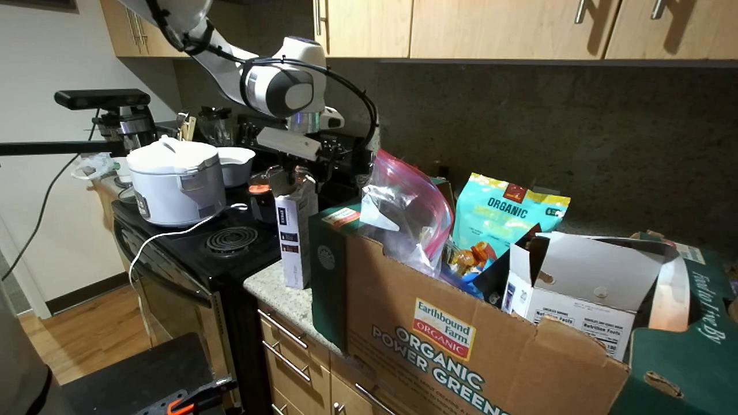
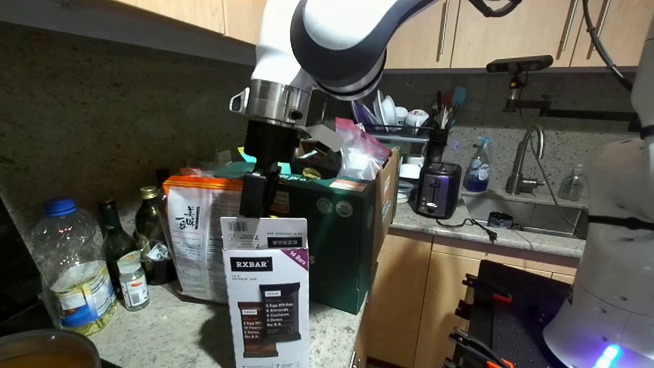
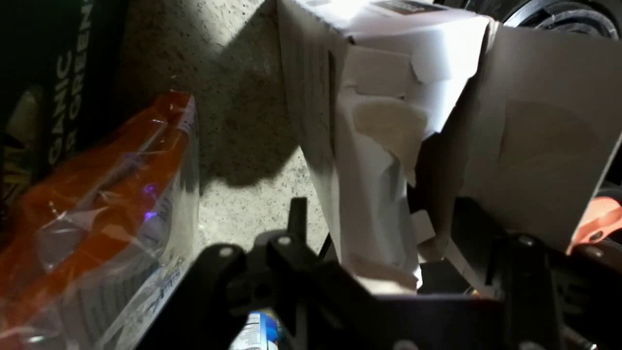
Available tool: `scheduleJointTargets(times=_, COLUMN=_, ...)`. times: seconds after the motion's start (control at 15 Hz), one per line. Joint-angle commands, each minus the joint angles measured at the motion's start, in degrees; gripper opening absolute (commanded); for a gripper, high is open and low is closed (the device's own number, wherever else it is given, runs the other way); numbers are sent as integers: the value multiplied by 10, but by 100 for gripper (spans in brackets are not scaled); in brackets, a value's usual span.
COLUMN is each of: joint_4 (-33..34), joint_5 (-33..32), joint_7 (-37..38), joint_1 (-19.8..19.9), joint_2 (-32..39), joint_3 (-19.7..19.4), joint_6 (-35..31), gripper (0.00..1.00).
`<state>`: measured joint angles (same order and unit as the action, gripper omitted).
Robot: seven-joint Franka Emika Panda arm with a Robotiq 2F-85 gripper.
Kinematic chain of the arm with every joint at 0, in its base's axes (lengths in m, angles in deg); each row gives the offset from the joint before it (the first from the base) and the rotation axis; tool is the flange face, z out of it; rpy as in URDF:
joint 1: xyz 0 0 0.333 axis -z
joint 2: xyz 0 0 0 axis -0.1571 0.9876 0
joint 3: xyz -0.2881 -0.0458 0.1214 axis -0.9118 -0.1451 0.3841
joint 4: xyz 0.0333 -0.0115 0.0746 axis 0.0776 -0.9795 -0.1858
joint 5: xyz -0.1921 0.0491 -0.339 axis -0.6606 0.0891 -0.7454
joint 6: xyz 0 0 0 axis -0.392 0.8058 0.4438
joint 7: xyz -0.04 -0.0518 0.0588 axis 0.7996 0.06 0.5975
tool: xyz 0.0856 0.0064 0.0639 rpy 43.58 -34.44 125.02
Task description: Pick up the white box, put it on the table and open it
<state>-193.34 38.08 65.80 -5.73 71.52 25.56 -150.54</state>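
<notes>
One white box (image 2: 268, 312), one flap (image 3: 539, 131) raised, upright near the edge of the counter (image 2: 163, 329); both jaws of the gripper (image 3: 384, 214) spread at its top; bare counter toward one bag (image 2: 196, 255), one cardboard box (image 1: 490, 346).

Box (image 1: 296, 242) on table (image 1: 266, 282), near stove (image 1: 249, 260)
</notes>
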Motion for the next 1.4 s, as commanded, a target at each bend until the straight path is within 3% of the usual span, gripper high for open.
scheduleJointTargets(times=0.0, joint_4=2, joint_5=-46, joint_7=50, joint_1=-1, joint_2=-24, joint_3=3, joint_6=25, gripper=100)
scheduleJointTargets(times=0.27, joint_4=11, joint_5=-93, joint_7=95, joint_1=-11, joint_2=-36, joint_3=12, joint_6=47, gripper=100)
scheduleJointTargets(times=0.53, joint_4=24, joint_5=-73, joint_7=71, joint_1=-21, joint_2=-47, joint_3=25, joint_6=77, gripper=94)
scheduleJointTargets(times=0.6, joint_4=27, joint_5=-75, joint_7=71, joint_1=-23, joint_2=-50, joint_3=28, joint_6=83, gripper=77)
scheduleJointTargets(times=0.67, joint_4=31, joint_5=-76, joint_7=70, joint_1=-25, joint_2=-53, joint_3=29, joint_6=89, gripper=86)
scheduleJointTargets(times=0.87, joint_4=44, joint_5=-78, joint_7=69, joint_1=-26, joint_2=-57, joint_3=33, joint_6=104, gripper=67)
scheduleJointTargets(times=1.13, joint_4=50, joint_5=-93, joint_7=78, joint_1=-22, joint_2=-62, joint_3=30, joint_6=101, gripper=77)
scheduleJointTargets(times=1.2, joint_4=50, joint_5=-104, joint_7=82, joint_1=-20, joint_2=-62, joint_3=29, joint_6=99, gripper=74)
scheduleJointTargets(times=1.33, joint_4=52, joint_5=-108, joint_7=79, joint_1=-16, joint_2=-59, joint_3=24, joint_6=95, gripper=50)
